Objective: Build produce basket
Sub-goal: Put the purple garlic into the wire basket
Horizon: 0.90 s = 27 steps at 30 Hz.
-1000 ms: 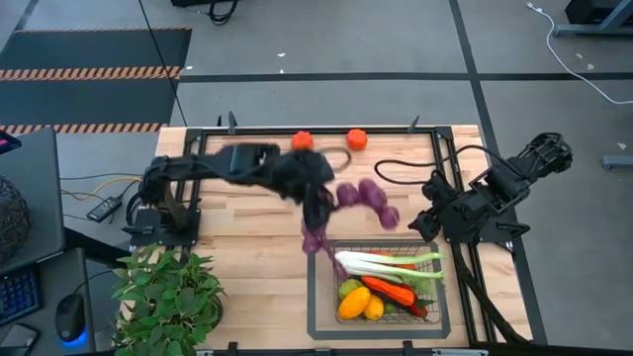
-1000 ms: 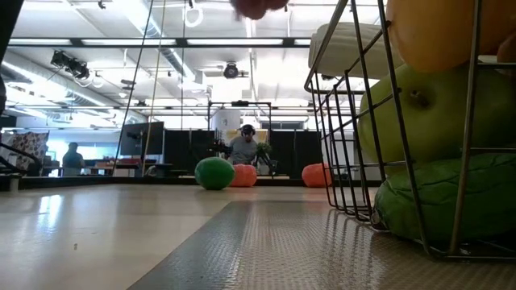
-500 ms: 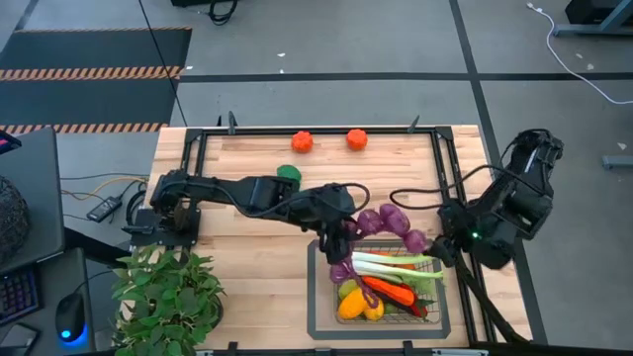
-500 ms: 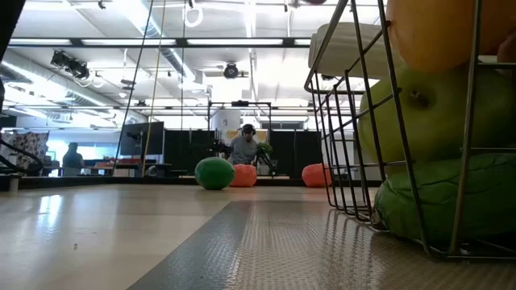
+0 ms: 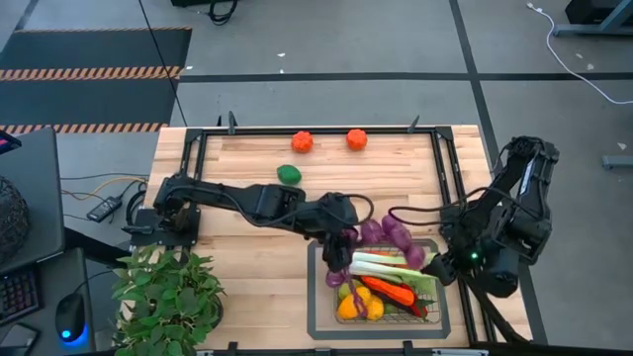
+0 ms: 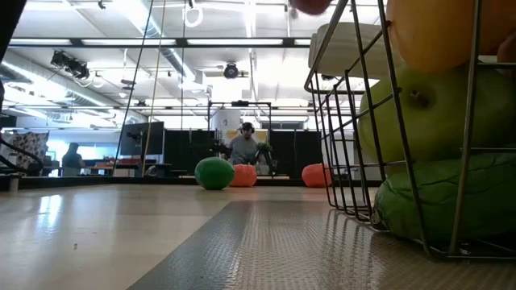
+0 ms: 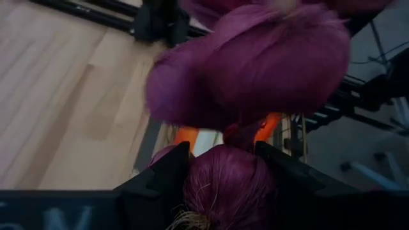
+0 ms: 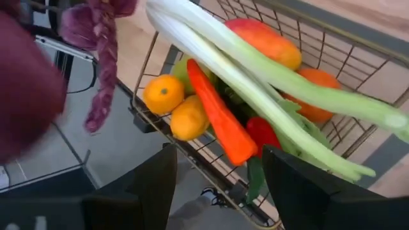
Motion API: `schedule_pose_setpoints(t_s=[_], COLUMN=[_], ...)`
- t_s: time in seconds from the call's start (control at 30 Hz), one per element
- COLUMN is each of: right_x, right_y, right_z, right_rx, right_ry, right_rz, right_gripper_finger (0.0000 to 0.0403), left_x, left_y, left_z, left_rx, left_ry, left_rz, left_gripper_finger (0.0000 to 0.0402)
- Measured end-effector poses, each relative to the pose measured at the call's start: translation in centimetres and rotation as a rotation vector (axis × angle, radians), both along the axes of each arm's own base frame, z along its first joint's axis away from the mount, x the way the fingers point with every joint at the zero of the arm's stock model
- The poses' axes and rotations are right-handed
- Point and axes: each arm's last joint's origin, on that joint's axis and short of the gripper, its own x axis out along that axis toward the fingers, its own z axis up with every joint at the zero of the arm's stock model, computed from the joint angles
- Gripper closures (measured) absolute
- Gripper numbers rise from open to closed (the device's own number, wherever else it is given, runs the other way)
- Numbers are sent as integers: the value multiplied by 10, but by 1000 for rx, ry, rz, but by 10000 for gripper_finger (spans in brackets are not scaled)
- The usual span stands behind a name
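Basket (image 5: 318,297): rectangular dark wire mesh on a flat dark base, at the near right part of the table (image 5: 227,218). In the low view its thin rods (image 6: 355,121) fill the right side, cut off by the edge.
Red onions: a string of round purple bulbs with a fibrous, matte skin, held up in the air above the basket by the left gripper.
Left gripper (image 5: 341,249): reaches across the table to the basket's far left corner. In the left wrist view its dark fingers (image 7: 160,182) stand partly apart with a purple onion (image 7: 227,191) clamped between them.
Right gripper (image 5: 442,267): just beside the basket's right edge. In the right wrist view its fingers (image 8: 153,182) stand apart with nothing between them.
Leek (image 8: 255,70): long, smooth, pale green and white, lying across the top of the load.
Carrot (image 8: 217,118): tapered orange stick under the leek.
Other produce in basket: two small round yellow-orange fruits (image 8: 163,94), a red pepper (image 8: 263,135); lower pieces are hidden.
Loose on table: a green lime (image 5: 289,174) and two orange-red tomatoes (image 5: 302,141) near the far rail.
Hard to make out: the onions blur close to both wrist cameras.
Surface: pale wood planks inside a black rail frame (image 5: 198,148); a leafy plant (image 5: 168,292) at the near left corner.
Room: grey floor; in the low view an open hall with ceiling lights and a seated person (image 6: 244,145) far off.
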Motion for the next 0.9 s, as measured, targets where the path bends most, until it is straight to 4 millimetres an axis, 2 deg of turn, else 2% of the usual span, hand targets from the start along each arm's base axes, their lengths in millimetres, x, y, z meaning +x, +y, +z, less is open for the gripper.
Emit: schedule_pose_setpoints(t_s=[0.1, 0.23, 0.43, 0.6, 0.73, 0.9], right_x=[-1, -2, 0, 4, 6, 7], right_y=[2, 1, 0, 5, 9, 10], right_z=[3, 19, 45, 53, 59, 68], right_rx=[8, -53, -140, -161, -150, -136], right_ry=[-1, -32, -77, -46, -41, -56], right_rz=[-8, -30, -24, -12, -10, -2], right_gripper_finger=[170, 170, 170, 170, 170, 170], left_x=[4, 14, 26, 31, 36, 38], left_y=[0, 2, 1, 0, -2, -4], left_z=[-9, -26, -29, -29, -42, -47], left_rx=[8, -7, -61, -68, -81, -88], left_ry=[41, 90, 27, -12, 34, 52], left_rz=[0, -10, -18, -22, -49, -84], left_gripper_finger=[230, 230, 230, 230, 230, 230])
